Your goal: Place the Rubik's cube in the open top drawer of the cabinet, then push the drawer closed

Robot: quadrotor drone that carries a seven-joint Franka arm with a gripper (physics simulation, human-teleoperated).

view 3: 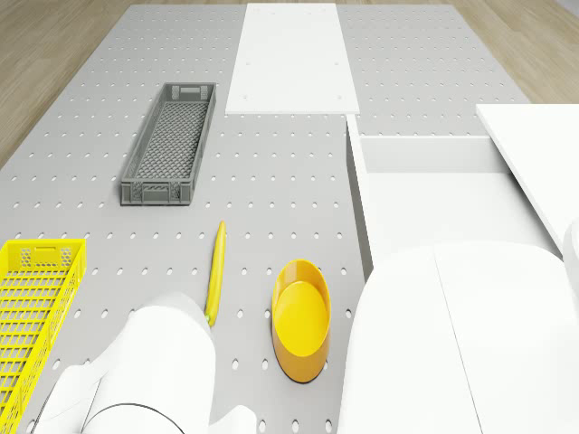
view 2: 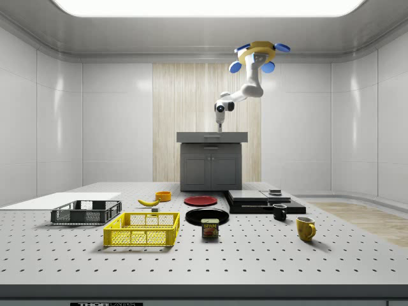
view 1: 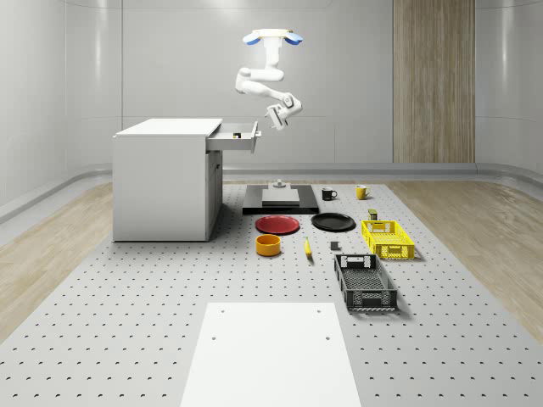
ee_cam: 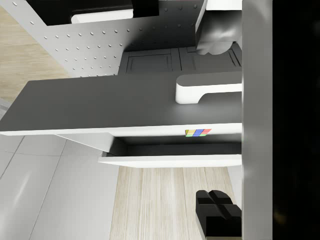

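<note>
In the whole-scene view, going from left to right, the boxy white cabinet (view 1: 163, 180) stands on the perforated grey tabletop (view 1: 127, 297), and its shallow white top drawer (view 1: 234, 136) juts open toward the view's right; just past the drawer's front hangs the white two-finger gripper (view 1: 273, 119), and above it the blue-rotored quadrotor drone (view 1: 273, 37) hovers in the air beside the cabinet, over the black platform. In the wrist view the multicoloured Rubik's cube (ee_cam: 198, 132) lies inside the drawer, only a strip of yellow, green, blue and red squares peeking over the drawer's front wall. So the first half of the task looks done (the cube is in), and what remains is pushing the drawer shut. The gripper holds nothing; whether its fingers are apart or closed cannot be told. The drawer's travel runs along the whole-scene view's left-right line, its front facing the gripper; the cube has no long axis.
</note>
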